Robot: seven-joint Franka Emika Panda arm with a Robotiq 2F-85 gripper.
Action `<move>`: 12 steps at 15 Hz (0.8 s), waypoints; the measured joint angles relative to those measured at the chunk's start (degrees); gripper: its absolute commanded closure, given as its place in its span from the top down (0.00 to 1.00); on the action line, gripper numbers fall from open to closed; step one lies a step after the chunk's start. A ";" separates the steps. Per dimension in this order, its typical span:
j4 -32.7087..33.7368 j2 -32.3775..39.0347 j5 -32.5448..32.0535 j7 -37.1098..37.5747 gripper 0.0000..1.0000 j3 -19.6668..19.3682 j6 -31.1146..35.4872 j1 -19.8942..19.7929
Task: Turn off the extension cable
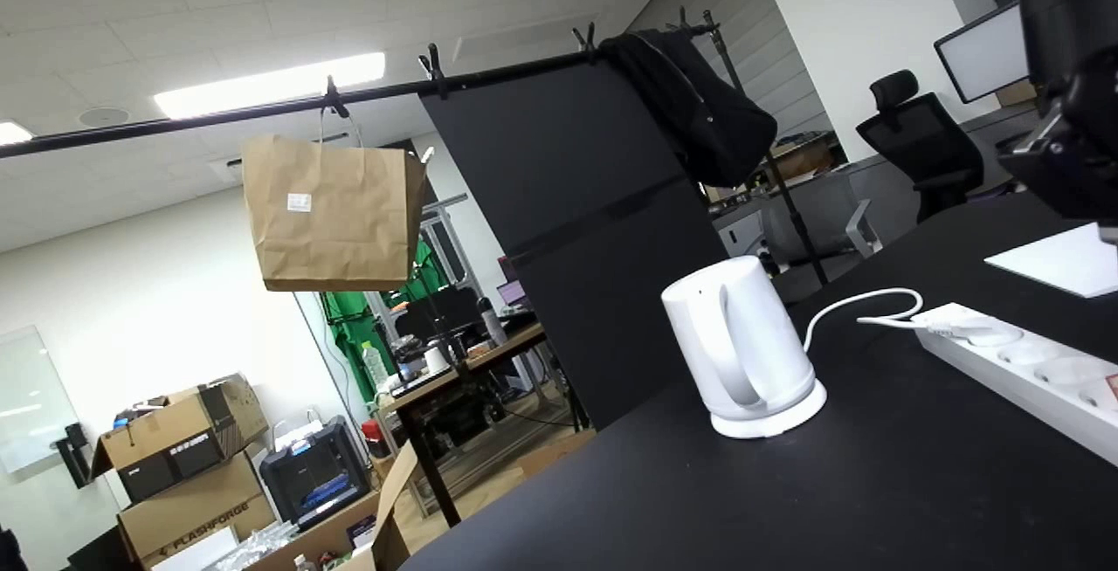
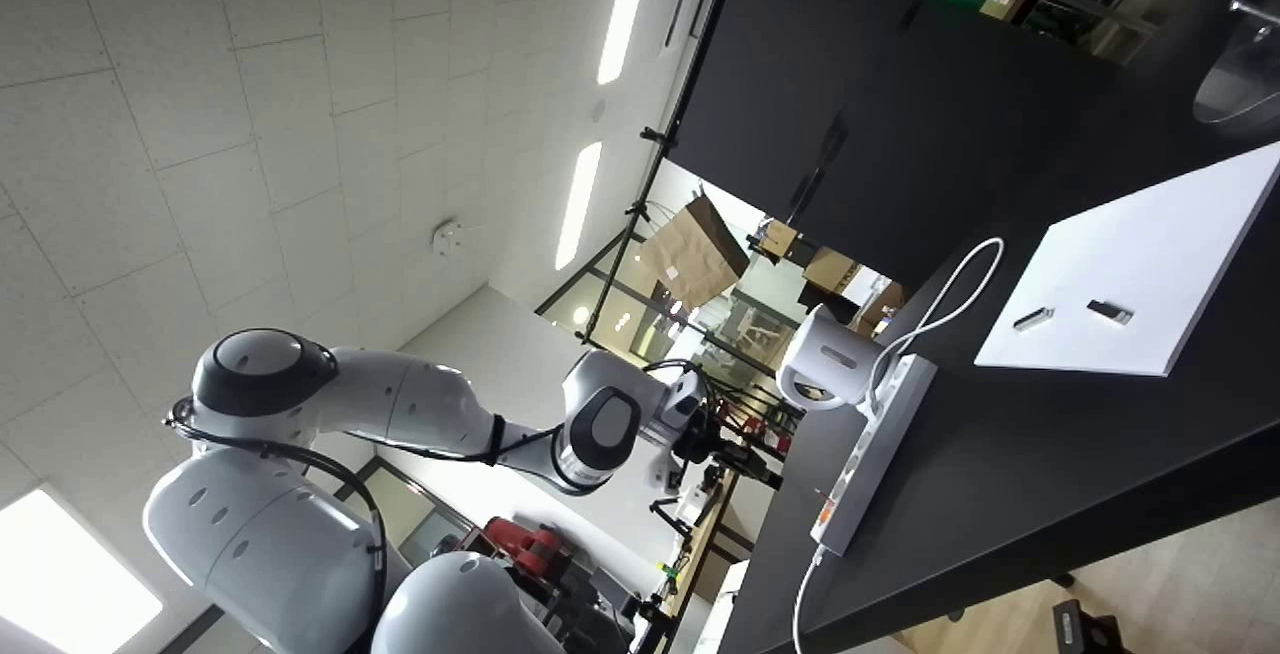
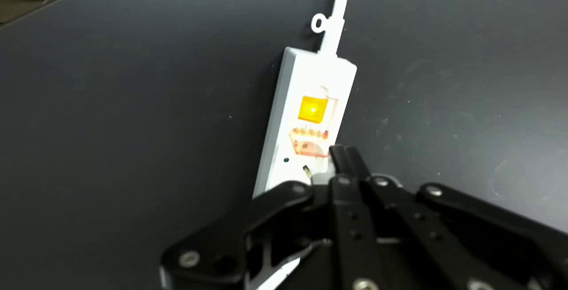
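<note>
The extension cable [image 1: 1004, 363] is a long flat white power strip lying on the black table; it also shows in an exterior view [image 2: 880, 449]. In the wrist view the strip's cord end [image 3: 306, 75] points up, with a yellow-orange lit switch [image 3: 313, 109] near it. A white plug [image 1: 952, 326] sits in the far socket. My gripper [image 3: 344, 148] is shut with its fingertips together and nothing between them. In the wrist view the tips overlap the strip's right edge, below the switch. In an exterior view the gripper [image 2: 776, 480] hangs above the table, apart from the strip.
A white kettle [image 1: 742, 344] stands beside the strip, also seen in an exterior view [image 2: 830, 359]; its cord runs to the plug. A white board [image 2: 1140, 264] lies on the table with two small pieces on it. The table edge [image 2: 1040, 534] runs near the strip.
</note>
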 measured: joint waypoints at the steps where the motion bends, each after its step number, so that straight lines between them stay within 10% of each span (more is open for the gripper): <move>1: 0.40 1.05 0.20 0.02 0.00 0.02 -0.27 0.12; 12: 2.99 9.49 -1.97 1.18 0.00 -0.16 -0.40 -0.03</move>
